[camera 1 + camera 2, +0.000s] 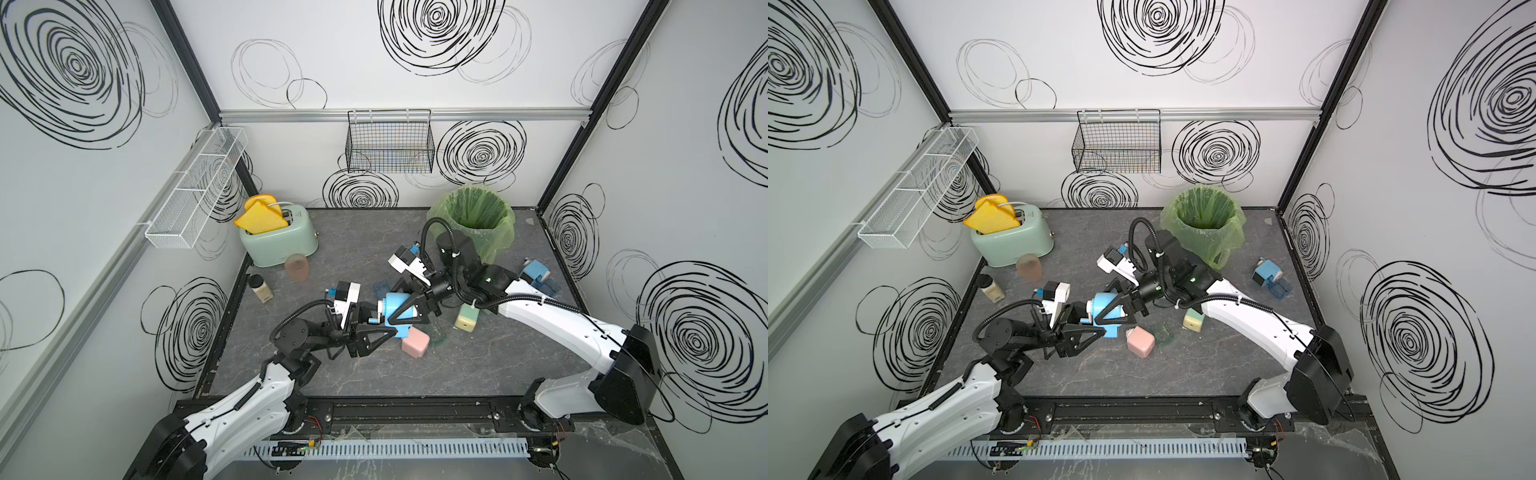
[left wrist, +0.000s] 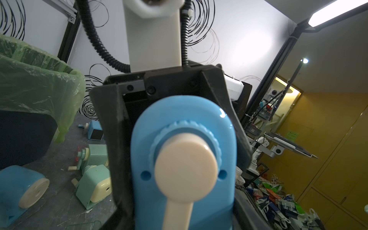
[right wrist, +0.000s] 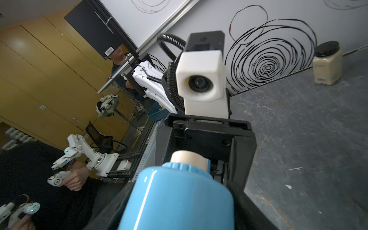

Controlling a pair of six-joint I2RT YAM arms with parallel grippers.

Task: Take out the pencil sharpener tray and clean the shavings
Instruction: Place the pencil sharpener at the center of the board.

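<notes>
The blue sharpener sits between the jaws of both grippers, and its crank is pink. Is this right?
Not quite: the crank of the blue sharpener is cream, not pink, as the left wrist view shows. The sharpener does sit between the jaws of the left gripper and the right gripper.

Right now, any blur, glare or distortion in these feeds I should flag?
Left wrist: the blue sharpener fills the lower middle of the frame and is soft, background sharper; the ceiling light blows out. Right wrist: the sharpener is blurred up close, with a white glare streak; the table is crisp. Both top views: evenly lit, sharp, though the black corner posts splay outward from the wide lens.
</notes>
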